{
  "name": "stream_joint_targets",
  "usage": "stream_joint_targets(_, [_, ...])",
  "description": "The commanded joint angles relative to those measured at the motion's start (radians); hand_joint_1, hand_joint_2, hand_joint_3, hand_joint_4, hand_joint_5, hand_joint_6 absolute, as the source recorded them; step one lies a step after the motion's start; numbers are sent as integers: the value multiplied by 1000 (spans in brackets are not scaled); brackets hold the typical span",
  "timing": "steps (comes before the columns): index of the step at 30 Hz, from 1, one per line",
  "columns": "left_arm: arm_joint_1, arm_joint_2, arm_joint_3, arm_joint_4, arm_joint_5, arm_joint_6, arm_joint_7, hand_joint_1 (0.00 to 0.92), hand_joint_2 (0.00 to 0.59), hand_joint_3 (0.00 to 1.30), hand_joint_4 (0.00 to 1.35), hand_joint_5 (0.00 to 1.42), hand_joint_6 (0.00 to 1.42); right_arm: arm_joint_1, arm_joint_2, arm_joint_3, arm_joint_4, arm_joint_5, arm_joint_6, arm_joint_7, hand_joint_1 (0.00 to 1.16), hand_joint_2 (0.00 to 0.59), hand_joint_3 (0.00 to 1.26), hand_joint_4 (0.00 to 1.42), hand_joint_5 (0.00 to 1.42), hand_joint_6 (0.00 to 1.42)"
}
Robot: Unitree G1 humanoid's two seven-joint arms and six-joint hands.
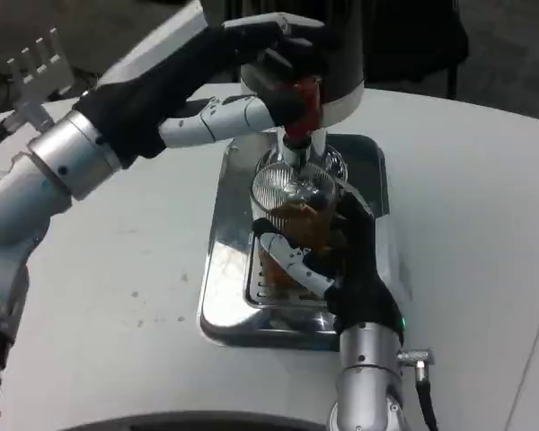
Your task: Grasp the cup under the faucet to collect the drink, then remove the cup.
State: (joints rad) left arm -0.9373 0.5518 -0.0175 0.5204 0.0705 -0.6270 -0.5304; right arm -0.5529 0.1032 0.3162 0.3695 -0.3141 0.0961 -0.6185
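The right hand [341, 260] was seen wrapped around the lower part of the cup [292, 211], its white and black fingers [292, 260] curled across the front of the ribbed glass, so the cup was judged to be held. The cup stood upright on the grille of the steel drip tray [225, 269], directly beneath the faucet [296, 144], and amber drink was visible in it to a fair height. The left hand [269, 54] was laid over the red tap lever [307, 99] at the base of the dispenser [341, 63]; whether its fingers were closed on the lever or merely pressed against it could not be told.

The filling step was judged to be under way or near its end. Overflow was considered the chief risk: if the lever were kept pressed while the level rose, drink would be spilled over the rim onto the tray and the holding fingers. A second risk was seen in the removal: were the cup drawn away before the tap was shut off, the stream would be poured onto the tray. The glass was also taken to be heavy when full, so a slip or tilt in the grip, or a knock of the rim against the faucet, could be caused by a hasty lift.
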Motion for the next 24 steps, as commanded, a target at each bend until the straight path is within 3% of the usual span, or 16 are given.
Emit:
stream_joint_targets(1, [29,-1,16,-24,-22,-4,10,0,95,313,345,463,444,34,121,2,-27,13,14,-2,681,236,337,337,389,412])
stream_joint_targets(24, [29,-5,21,-8,-31,-9,21,0,100,334,378,486,471,100,89,12,-116,-14,18,21,672,232,362,364,428,439])
